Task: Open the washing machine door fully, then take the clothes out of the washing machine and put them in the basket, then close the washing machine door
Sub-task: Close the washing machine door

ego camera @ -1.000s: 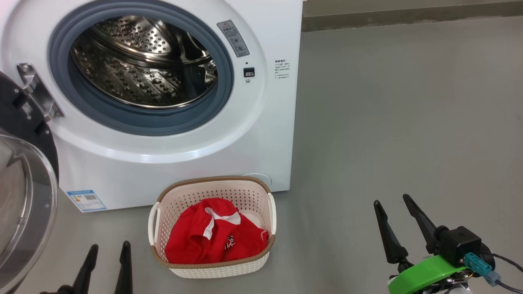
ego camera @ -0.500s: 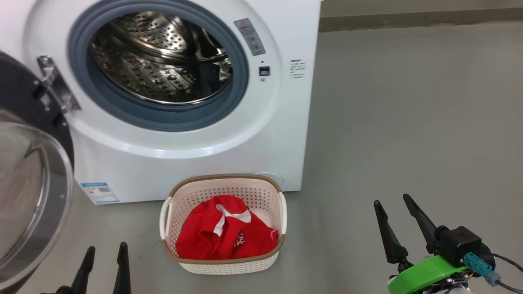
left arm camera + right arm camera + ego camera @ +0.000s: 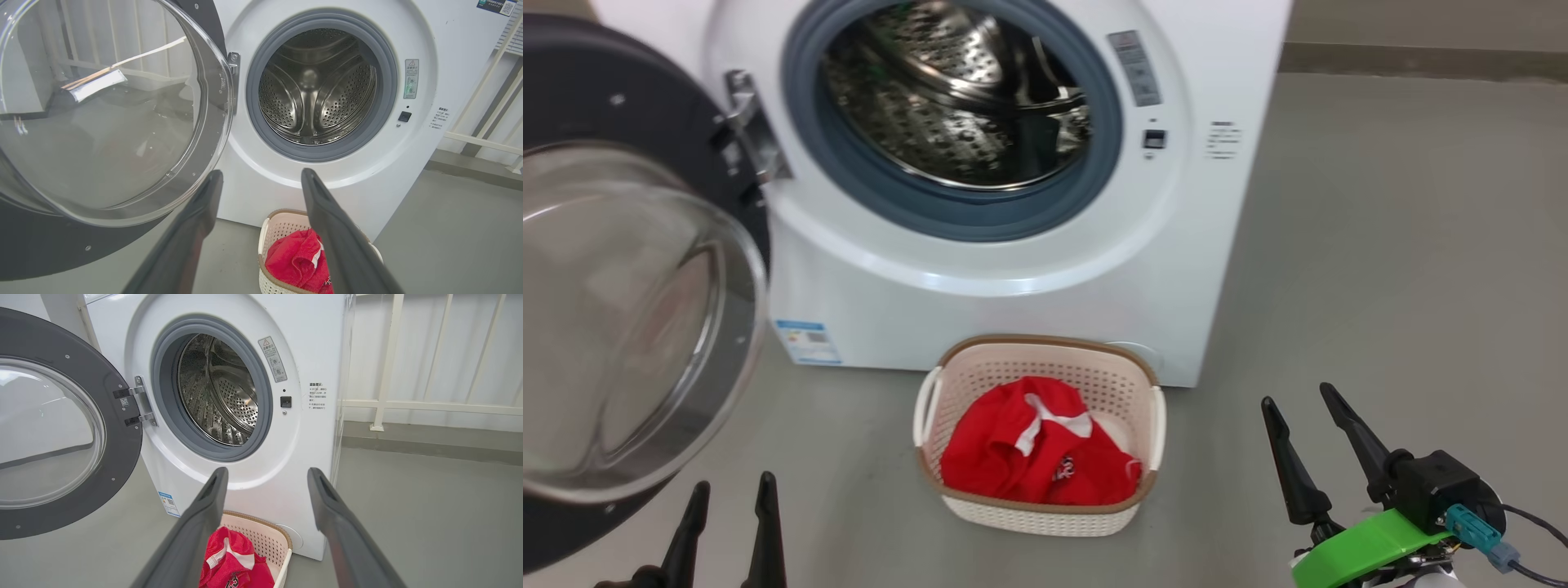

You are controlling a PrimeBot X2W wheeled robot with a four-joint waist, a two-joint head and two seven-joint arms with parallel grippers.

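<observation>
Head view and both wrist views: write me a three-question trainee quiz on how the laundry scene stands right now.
1. True or false: the washing machine door is shut.
2. Fill in: the left end effector and the right end effector both stand ____, holding nothing.
3. The clothes lie: A) over the washing machine door; B) in the basket; C) in the right end effector.
Key: 1 false, the washing machine door stands open; 2 open; 3 B.
</observation>
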